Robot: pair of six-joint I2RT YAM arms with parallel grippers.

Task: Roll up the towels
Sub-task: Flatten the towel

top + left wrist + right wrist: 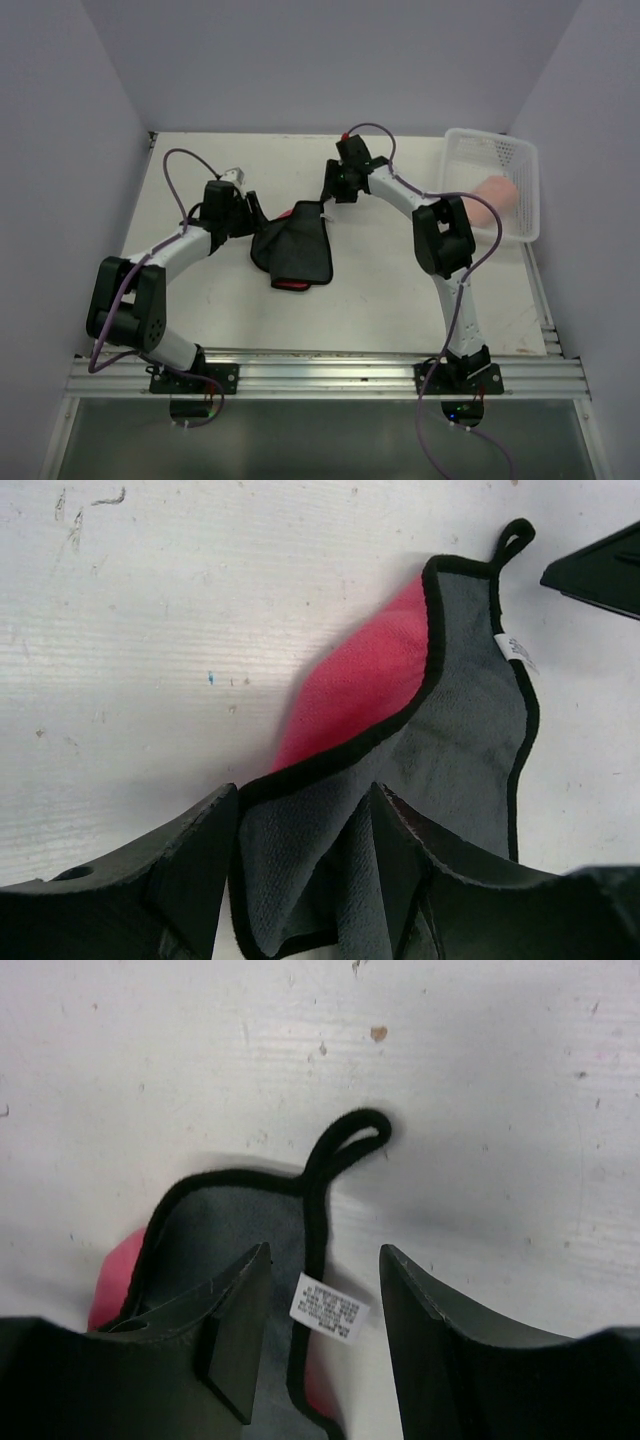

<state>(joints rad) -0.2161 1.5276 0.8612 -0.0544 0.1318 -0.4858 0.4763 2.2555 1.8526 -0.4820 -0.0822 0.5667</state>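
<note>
Dark grey cloth with a red face and black trim (295, 245) lies crumpled on the white tabletop (380, 290), right between both arms. Left claw (300, 810) gapes over one bunched edge, right claw (325, 1255) is spread wide around the tagged corner.

Dark grey cloth (292, 248) with red face, black trim, white tag (323, 1310), lying rumpled at centre, salmon-pink towel (495, 197) bunched in basket (529, 190), far right

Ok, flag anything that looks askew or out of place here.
The dark cloth lies bunched and folded over itself, its red face peeking out, not flat. The pink towel sits bundled in the white basket at the right, which may be intended.
</note>
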